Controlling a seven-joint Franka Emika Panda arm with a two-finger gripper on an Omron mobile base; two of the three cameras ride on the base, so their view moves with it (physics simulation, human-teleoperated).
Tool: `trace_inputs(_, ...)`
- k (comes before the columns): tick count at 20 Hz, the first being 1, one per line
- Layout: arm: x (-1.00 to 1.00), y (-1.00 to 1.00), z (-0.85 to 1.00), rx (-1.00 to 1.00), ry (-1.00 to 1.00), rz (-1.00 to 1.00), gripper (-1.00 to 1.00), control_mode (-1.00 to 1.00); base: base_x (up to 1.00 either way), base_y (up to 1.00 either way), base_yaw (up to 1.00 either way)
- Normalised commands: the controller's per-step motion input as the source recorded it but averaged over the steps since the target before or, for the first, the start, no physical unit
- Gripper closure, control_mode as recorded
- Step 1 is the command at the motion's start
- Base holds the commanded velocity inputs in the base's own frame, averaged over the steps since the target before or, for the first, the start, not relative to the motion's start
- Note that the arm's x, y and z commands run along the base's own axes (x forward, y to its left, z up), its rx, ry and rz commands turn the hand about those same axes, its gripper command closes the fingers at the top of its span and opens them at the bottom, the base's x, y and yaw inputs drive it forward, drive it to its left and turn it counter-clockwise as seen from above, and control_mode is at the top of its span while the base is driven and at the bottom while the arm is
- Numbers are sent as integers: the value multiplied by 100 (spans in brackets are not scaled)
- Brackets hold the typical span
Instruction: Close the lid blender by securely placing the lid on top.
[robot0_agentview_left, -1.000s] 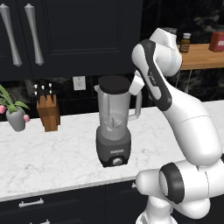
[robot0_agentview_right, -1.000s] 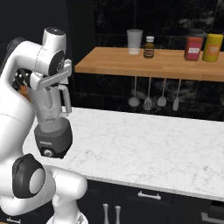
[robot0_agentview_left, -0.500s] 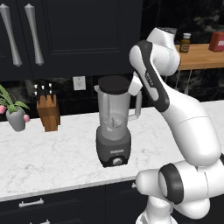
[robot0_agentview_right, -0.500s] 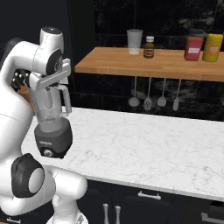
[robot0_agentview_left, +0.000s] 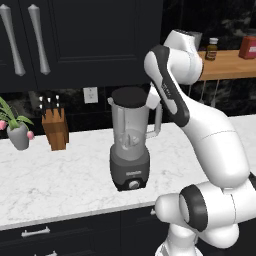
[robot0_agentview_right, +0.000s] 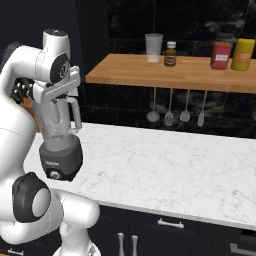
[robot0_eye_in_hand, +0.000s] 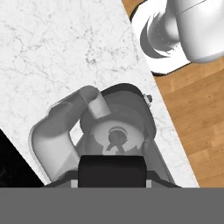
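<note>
I count one blender (robot0_agentview_left: 131, 147) on the white marble counter (robot0_agentview_left: 55, 180), one knife block (robot0_agentview_left: 55, 128) and one potted plant (robot0_agentview_left: 17, 131) to its left, four utensils (robot0_agentview_right: 176, 114) hanging under the wooden shelf (robot0_agentview_right: 165, 74), and on that shelf one clear cup (robot0_agentview_right: 153, 48), one small brown bottle (robot0_agentview_right: 170, 54), one red canister (robot0_agentview_right: 221, 55) and one yellow one (robot0_agentview_right: 242, 54). The blender is a tall translucent grey jar with a side handle on a dark grey base bearing one round knob. One lid (robot0_agentview_left: 129, 95), a matte black disc about as wide as the jar's mouth, is held by the gripper just above the jar's mouth. The gripper (robot0_agentview_left: 153, 100) sits just beside the jar's rim on the handle side; its claw is closed on the lid. From the hand view I look down into the jar (robot0_eye_in_hand: 116, 138) at its blades.
</note>
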Motion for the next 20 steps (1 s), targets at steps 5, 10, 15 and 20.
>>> trace_inputs(5, -1, 0, -22, -4, 7, -8, 100, -100, 0, 0, 0)
trace_inputs(10, -9, 0, -33, -5, 8, -10, 100, -100, 0, 0, 0)
trace_inputs(15, -17, 0, -28, -4, 7, -9, -100, -100, 0, 0, 0)
trace_inputs(20, -28, -1, -20, -2, 8, -8, -100, -100, 0, 0, 0)
